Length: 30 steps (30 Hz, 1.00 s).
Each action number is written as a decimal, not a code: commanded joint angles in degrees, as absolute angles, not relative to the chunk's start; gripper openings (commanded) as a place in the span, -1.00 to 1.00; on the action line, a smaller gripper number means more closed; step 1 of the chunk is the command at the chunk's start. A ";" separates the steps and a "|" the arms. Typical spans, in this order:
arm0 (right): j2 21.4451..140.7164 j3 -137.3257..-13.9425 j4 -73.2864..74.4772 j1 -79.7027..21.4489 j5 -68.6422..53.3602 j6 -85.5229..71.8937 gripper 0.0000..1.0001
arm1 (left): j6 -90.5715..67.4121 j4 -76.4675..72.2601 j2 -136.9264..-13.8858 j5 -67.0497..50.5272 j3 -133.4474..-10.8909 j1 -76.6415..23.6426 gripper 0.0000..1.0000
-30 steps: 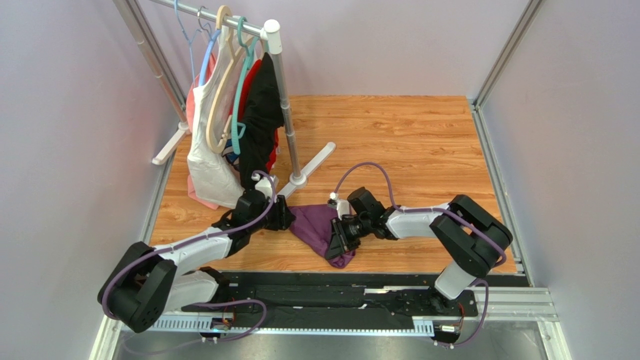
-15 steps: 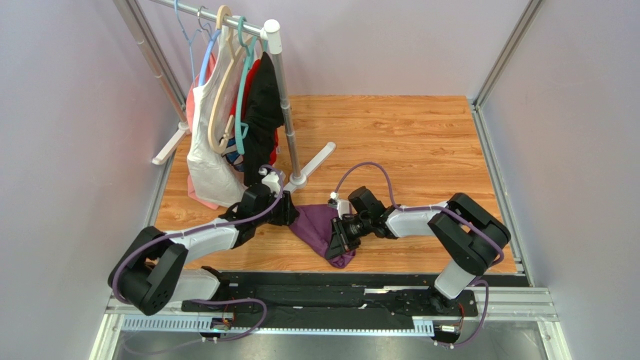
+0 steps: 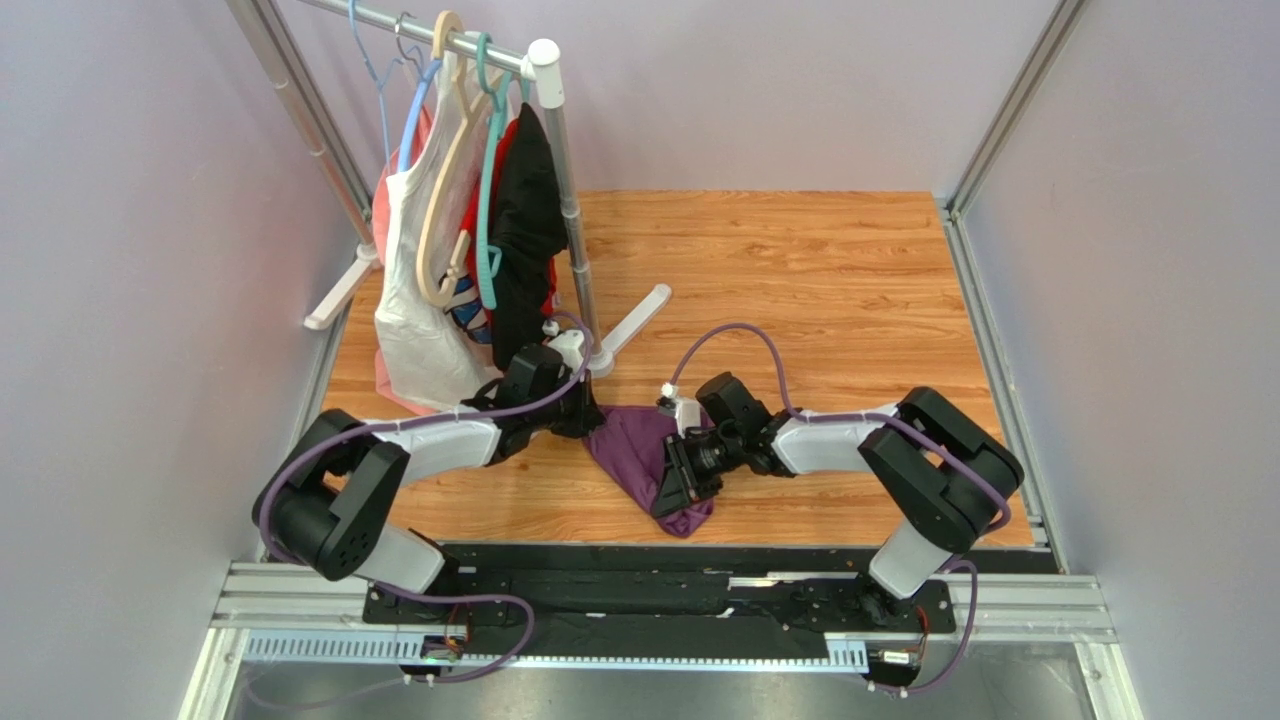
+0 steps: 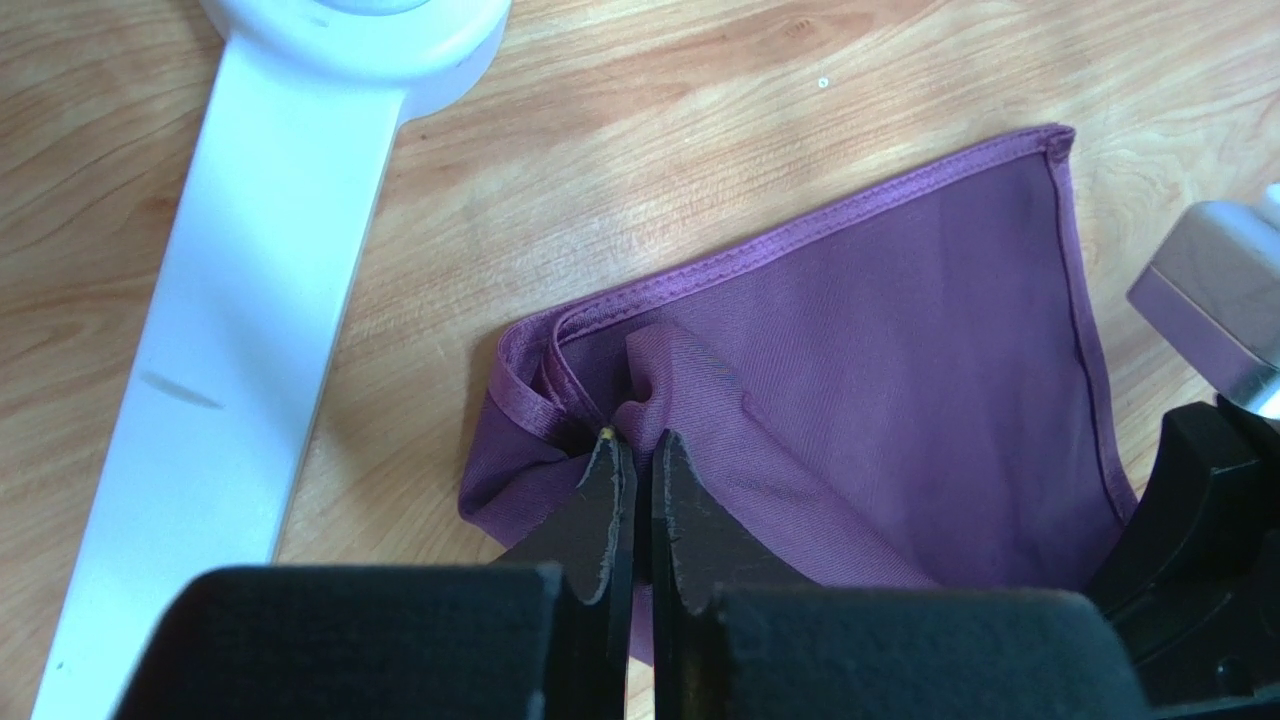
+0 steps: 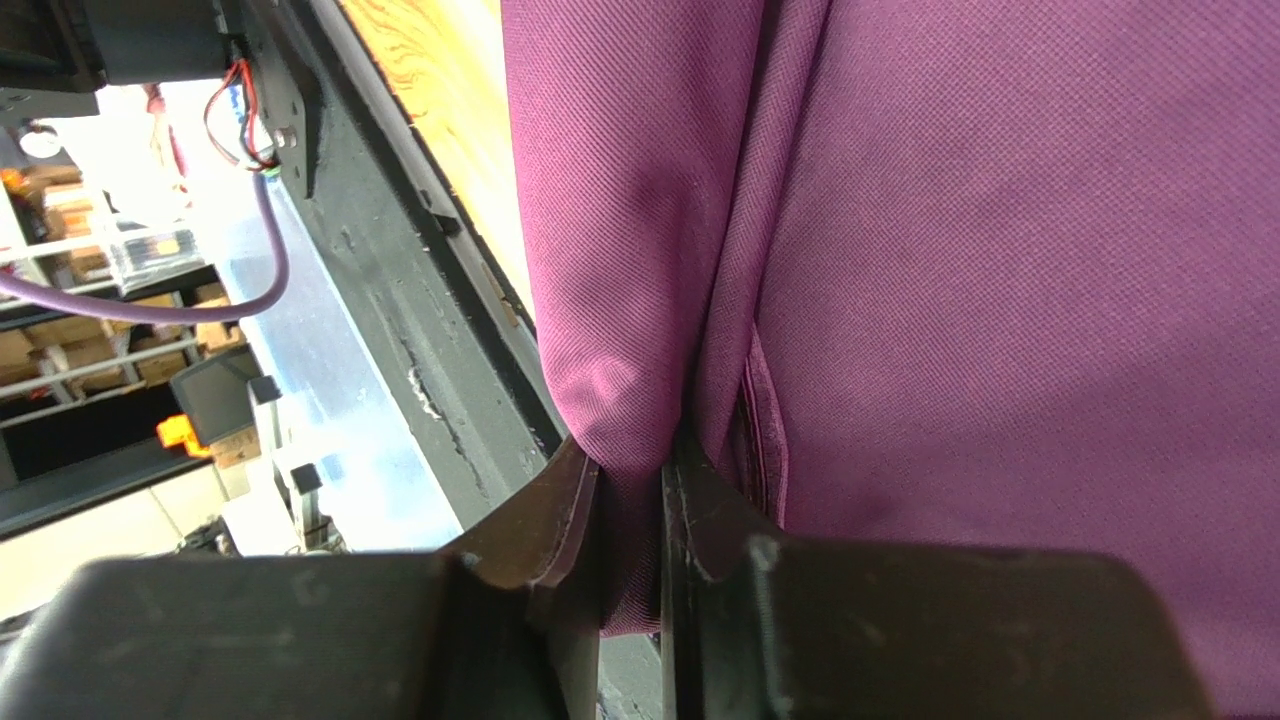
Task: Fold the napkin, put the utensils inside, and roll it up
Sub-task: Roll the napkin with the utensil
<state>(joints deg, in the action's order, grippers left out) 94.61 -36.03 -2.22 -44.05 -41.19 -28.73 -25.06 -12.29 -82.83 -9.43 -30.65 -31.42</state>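
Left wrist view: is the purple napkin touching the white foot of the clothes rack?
No, bare wooden tabletop shows between the napkin and the rack foot.

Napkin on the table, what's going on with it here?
Both arms are working the purple napkin, which lies bunched on the wooden table near its front edge. The left hand is pinched shut on a puckered fold at one corner, and the right hand grips a fold on the opposite side. The cloth is not neatly folded yet.
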 commanded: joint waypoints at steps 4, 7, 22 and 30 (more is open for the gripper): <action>90.19 -35.15 12.56 -43.86 -28.31 -25.49 -0.30 | -20.31 -3.00 -86.57 -8.17 -35.94 -31.29 -1.00; 84.91 -36.64 17.22 -43.95 -25.76 -25.40 -0.02 | -19.34 -1.59 -87.89 -8.87 -36.91 -31.38 -1.00; 63.99 -46.31 30.24 -54.20 -0.12 -22.86 0.48 | -17.67 -0.26 -90.97 -11.25 -39.99 -31.99 -1.00; 72.66 -47.46 23.12 -66.35 17.38 -17.15 0.52 | -17.93 -0.26 -90.88 -11.51 -39.99 -32.17 -1.00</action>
<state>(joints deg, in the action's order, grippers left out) 67.31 -46.15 27.53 -62.87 4.93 -21.30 -19.97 -4.43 -89.71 -12.16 -39.81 -31.86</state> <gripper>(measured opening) 0.758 0.028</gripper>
